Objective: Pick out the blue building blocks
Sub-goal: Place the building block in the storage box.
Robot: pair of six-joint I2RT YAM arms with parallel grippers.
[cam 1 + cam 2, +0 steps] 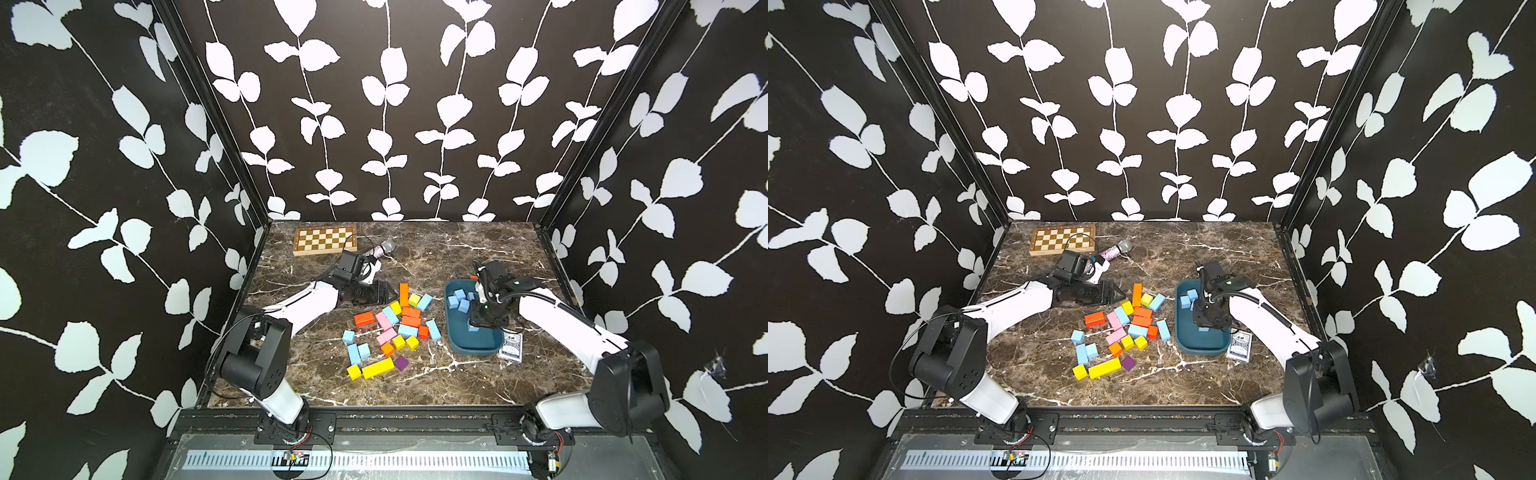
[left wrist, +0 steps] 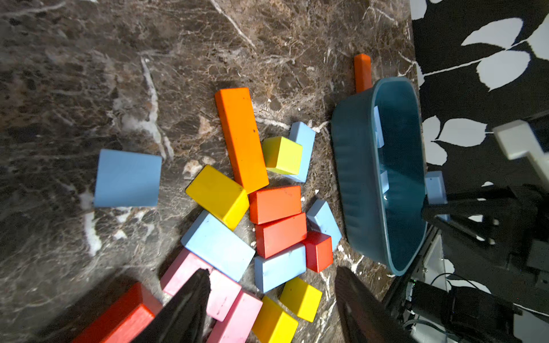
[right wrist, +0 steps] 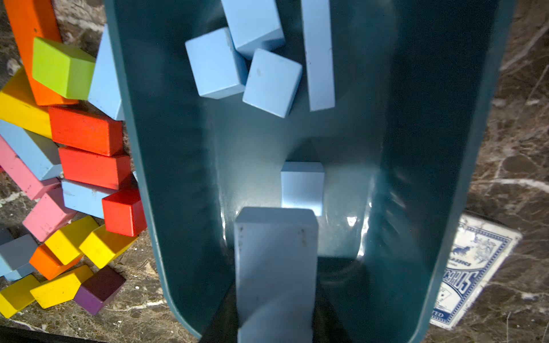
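Because the right gripper (image 3: 276,320) is clamped on a blue bar (image 3: 276,255) over the tray (image 3: 154,178), the bar's long axis runs in line with the gripper, its free end aimed at the tray floor beside a blue cube (image 3: 302,187). The left gripper (image 2: 273,297), jaws apart and empty, hovers with the nearest loose blue blocks (image 2: 218,246) just ahead of it.

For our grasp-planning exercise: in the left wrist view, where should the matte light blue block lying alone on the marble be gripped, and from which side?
Grip the matte light blue block across two opposite side faces, coming straight down. It lies flat, broad face up, with bare marble table on all four sides, so the open left pincer should straddle it without nudging the coloured-block pile.
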